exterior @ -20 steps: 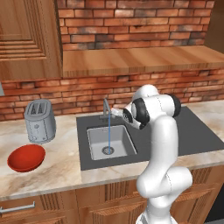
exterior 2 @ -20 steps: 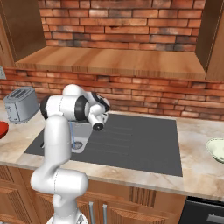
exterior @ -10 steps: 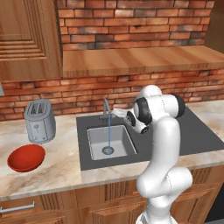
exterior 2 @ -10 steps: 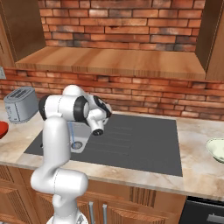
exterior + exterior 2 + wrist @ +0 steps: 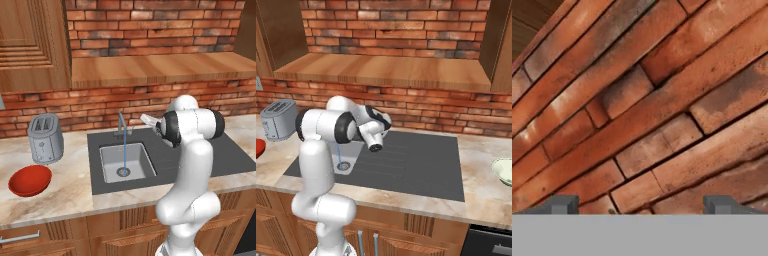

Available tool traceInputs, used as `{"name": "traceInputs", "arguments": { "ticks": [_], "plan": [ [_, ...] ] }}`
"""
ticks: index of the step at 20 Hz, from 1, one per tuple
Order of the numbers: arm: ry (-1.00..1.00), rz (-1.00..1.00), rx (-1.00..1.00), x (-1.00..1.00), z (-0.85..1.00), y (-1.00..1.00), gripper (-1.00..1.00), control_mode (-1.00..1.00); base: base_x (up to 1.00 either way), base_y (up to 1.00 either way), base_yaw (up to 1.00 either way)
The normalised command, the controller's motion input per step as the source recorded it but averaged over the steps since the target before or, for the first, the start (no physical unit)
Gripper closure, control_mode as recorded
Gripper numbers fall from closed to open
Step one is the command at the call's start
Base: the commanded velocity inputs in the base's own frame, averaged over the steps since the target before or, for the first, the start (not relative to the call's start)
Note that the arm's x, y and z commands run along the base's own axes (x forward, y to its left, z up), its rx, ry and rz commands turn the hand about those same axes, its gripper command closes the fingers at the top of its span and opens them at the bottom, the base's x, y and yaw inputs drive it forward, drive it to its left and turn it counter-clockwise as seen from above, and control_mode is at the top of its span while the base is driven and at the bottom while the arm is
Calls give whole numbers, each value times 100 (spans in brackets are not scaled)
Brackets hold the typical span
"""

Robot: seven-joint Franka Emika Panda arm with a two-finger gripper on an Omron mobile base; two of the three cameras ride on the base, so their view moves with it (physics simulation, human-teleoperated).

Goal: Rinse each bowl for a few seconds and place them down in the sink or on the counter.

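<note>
We think the water is already turned on, because a thin blue stream runs from the slim metal faucet into the square steel basin of the dark grey sink. No bowl has been rinsed yet.

Near us, the beige marble-patterned stone counter carries everything. The wide shallow glossy red bowl sits close to the counter's front edge on the left, well apart from the sink. The smaller pale cream-green bowl rests by the counter's right edge, past the ribbed drainboard. So we count two bowls, one sink and one faucet.

Farther back, one silver toaster stands near the brick wall.

Our hand has its two fingers wide apart and holds nothing. It is up beside the faucet and looks at the bricks.

Next, we judge the hand must turn away from the wall, go to one bowl, come down over its rim and close there.
</note>
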Motion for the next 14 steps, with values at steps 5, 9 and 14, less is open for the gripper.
{"name": "traceInputs", "arguments": {
  "ticks": [5, 9, 14],
  "plan": [
    [1, -4, 3, -57, 39, -23, -100, -100, 0, 0, 0],
    [-1, -4, 2, -93, 4, -36, -100, -100, 0, 0, 0],
    [-2, -3, 0, -95, 10, -45, -100, -100, 0, 0, 0]
  ]
}}
